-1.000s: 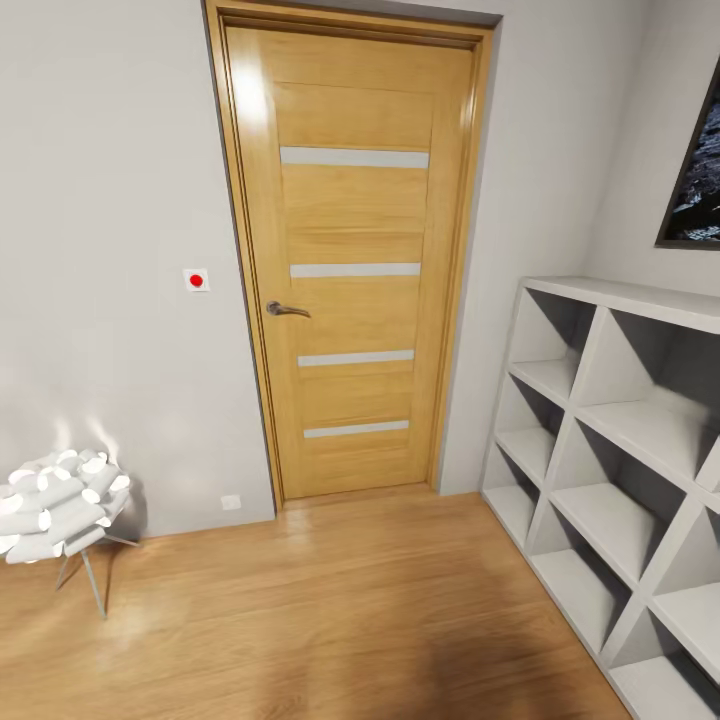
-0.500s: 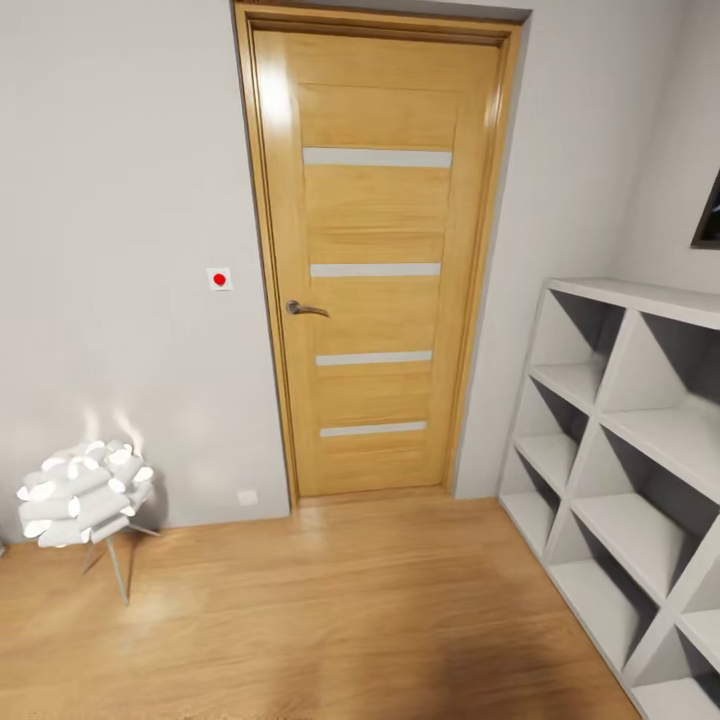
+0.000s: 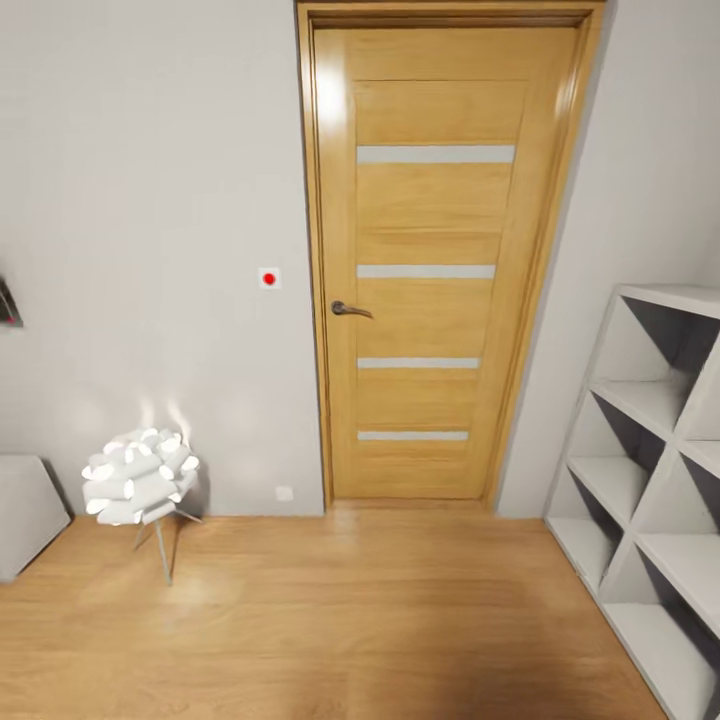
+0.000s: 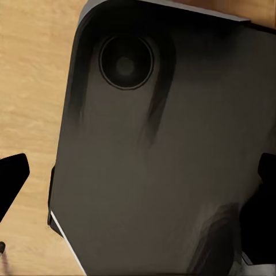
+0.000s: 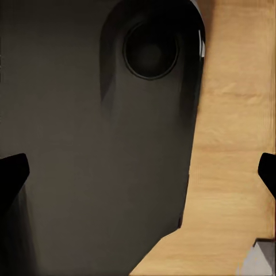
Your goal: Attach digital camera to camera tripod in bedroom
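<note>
Bedroom door (image 3: 440, 270), shelves (image 3: 650, 480) rt.

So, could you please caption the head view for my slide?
Closed light-oak wooden door between a white petal floor lamp and white cube shelves.

1. Wooden door (image 3: 435, 270) – qty 1, w/ 4 pale strips, 1 handle (image 3: 350, 309).
2. Red-dot wall switch (image 3: 268, 278) – 1, beside door.
3. White lamp (image 3: 140, 478) – 1.
4. Cube shelf unit (image 3: 650, 480) – 1.

The wood floor (image 3: 350, 620) holds a white puffy lamp (image 3: 140, 480) on thin legs, left of the door (image 3: 440, 260), and white cube shelves (image 3: 650, 480), right of the door
</note>
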You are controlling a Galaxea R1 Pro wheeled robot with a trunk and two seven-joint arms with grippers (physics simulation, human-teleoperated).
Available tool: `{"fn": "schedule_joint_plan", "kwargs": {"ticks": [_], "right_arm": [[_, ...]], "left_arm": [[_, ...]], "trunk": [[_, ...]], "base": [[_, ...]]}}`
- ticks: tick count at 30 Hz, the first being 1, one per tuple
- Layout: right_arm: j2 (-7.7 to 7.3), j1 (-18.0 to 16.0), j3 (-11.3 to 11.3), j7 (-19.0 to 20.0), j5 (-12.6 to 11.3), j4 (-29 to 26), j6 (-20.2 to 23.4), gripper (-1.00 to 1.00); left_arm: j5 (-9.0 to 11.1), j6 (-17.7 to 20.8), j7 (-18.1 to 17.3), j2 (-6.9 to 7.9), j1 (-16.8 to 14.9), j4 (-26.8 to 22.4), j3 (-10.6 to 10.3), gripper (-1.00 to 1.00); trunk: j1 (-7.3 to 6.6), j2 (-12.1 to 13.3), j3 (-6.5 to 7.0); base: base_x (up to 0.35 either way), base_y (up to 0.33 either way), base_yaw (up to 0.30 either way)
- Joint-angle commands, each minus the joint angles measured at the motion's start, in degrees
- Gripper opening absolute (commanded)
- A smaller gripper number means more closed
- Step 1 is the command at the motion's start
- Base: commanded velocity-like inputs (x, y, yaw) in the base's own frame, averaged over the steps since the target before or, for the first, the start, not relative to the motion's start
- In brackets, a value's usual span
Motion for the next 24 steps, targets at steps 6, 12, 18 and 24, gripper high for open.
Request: {"fn": "schedule_joint_plan", "kwargs": {"ticks": [6,12,18,24], "right_arm": [[0.01,0.00,0.02,-0.01,0.81,-0.03,-0.01,1.00],[-0.06,0.00,0.02,-0.01,0.86,-0.04,-0.08,1.00],[-0.14,0.00,0.05,0.03,0.88,-0.06,-0.09,1.00],[-0.16,0.00,0.05,0.04,0.88,-0.05,-0.10,1.00]], "left_arm": [[0.46,0.02,0.00,0.00,0.01,-0.07,0.01,1.00],[0.47,0.00,-0.05,0.01,0.01,-0.07,0.01,1.00],[0.47,-0.02,-0.05,0.05,0.01,-0.07,0.01,1.00],[0.47,-0.08,-0.05,0.01,0.01,-0.07,0.01,1.00]], "trunk": [[0.03,-0.02,-0.05],[0.03,-0.02,-0.05],[0.03,-0.02,-0.05],[0.03,-0.02,-0.05]], "base": [[0.316,0.000,0.257],[0.323,0.000,0.075],[0.324,0.000,0.013],[0.324,0.000,0.002]]}}
